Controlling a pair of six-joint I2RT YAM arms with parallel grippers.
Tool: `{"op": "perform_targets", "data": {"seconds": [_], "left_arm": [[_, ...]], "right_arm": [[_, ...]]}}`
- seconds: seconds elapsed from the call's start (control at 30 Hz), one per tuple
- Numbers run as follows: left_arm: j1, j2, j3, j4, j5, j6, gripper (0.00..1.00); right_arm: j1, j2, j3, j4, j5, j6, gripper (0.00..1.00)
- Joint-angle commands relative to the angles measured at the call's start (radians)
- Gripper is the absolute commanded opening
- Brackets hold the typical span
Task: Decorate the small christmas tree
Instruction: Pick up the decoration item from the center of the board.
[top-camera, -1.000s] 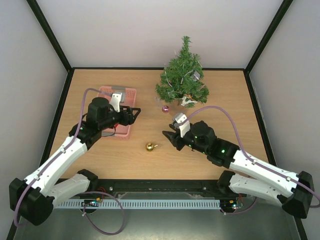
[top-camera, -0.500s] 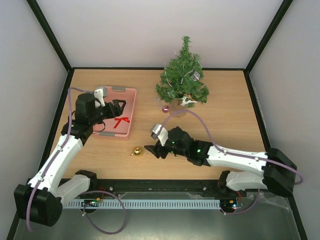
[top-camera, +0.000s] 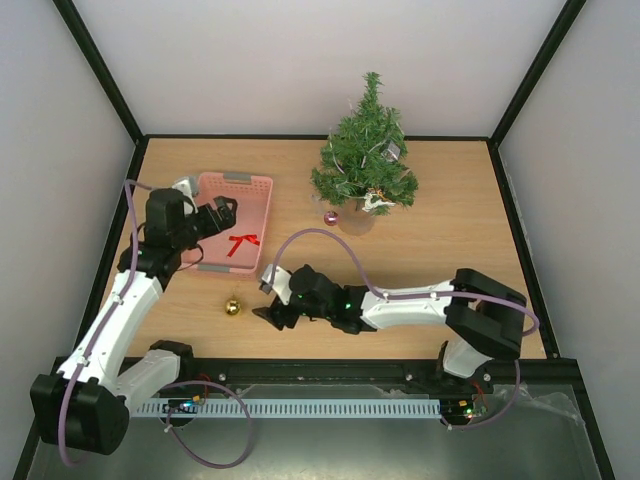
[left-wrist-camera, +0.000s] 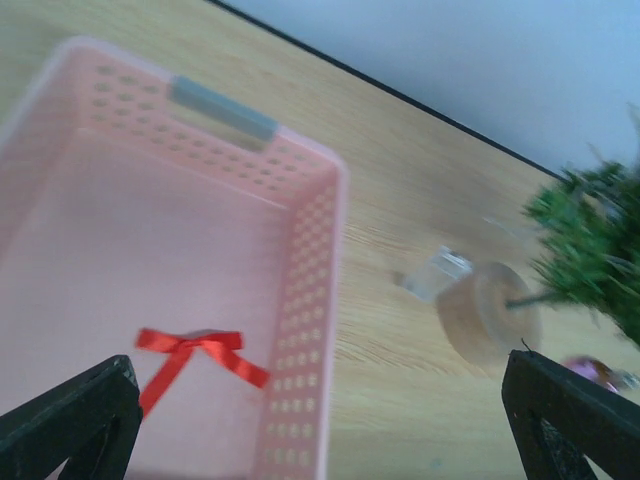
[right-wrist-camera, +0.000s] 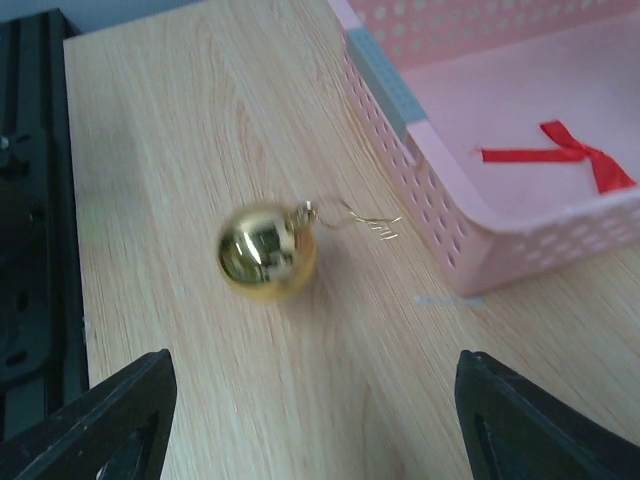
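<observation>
Top external view: the worktop (top-camera: 450, 250) carries the small christmas tree (top-camera: 365, 160), upright near the far edge, right of centre. A pink basket (top-camera: 255, 185) sits at far left. The left pincer (top-camera: 226, 211) hangs over the basket, jaws spread wide and empty. The right pincer (top-camera: 265, 302) sits low near the front edge, jaws apart, gripping nothing. A gold ball (top-camera: 232, 307) lies just beside it. A red bow (top-camera: 240, 243) lies in the basket. A pink bauble (top-camera: 331, 217) lies beside the tree base.
</observation>
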Motion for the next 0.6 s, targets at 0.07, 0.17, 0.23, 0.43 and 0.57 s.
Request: {"op": "perform_targets", "data": {"seconds": [0.07,0.17,0.23,0.43,0.57], "left_arm": [[0.03,0.014,0.043,-0.224,-0.435,-0.24,0.99],[0.101,0.042,0.083,-0.405,-0.586,-0.412,1.0],[0.159,0.028,0.076,-0.455,-0.594,-0.461,0.99],[0.37,-0.03,0.009,-0.543,-0.514,-0.539,0.99],[0.411,-0.029,-0.051,-0.586,-0.465,-0.61,0.99]], "right_arm": [[0.031,0.096,0.085,0.148,0.037,0.06,0.73],[0.033,0.099,0.069,0.185,0.04,0.09,0.72],[0.033,0.088,0.045,0.21,0.041,0.096,0.72],[0.034,0.135,0.06,0.235,0.008,0.098,0.68],[0.035,0.17,0.088,0.254,-0.009,0.101,0.66]]}}
